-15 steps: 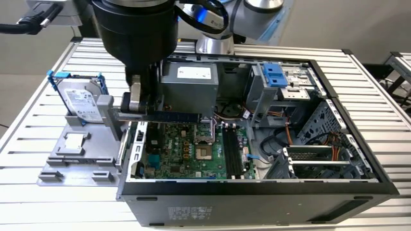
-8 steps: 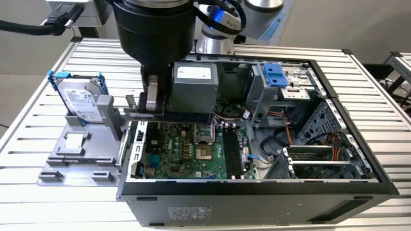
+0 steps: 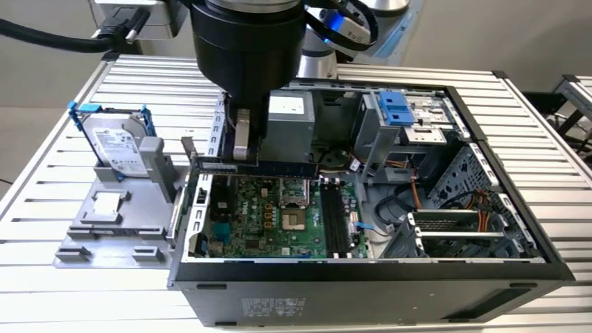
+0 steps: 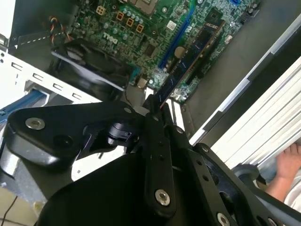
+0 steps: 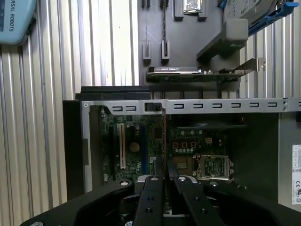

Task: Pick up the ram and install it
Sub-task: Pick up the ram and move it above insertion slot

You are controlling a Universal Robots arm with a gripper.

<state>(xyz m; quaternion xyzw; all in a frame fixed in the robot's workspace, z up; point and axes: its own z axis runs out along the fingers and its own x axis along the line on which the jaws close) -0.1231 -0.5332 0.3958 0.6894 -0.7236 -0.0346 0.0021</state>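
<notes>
One gripper (image 3: 242,158) pinches the ram (image 3: 277,167) in the exterior view, level over the far part of the motherboard (image 3: 273,222). In the second wrist view the stick reaches out above the board. In the first wrist view it sits edge-on between the jaws.

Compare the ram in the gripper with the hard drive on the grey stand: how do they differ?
The ram is a thin dark stick; the hard drive is a thick silver block in a blue frame. The ram is clamped in the gripper above the motherboard of the open case; the hard drive stands on edge in the grey stand outside it. Neither is installed.
</notes>
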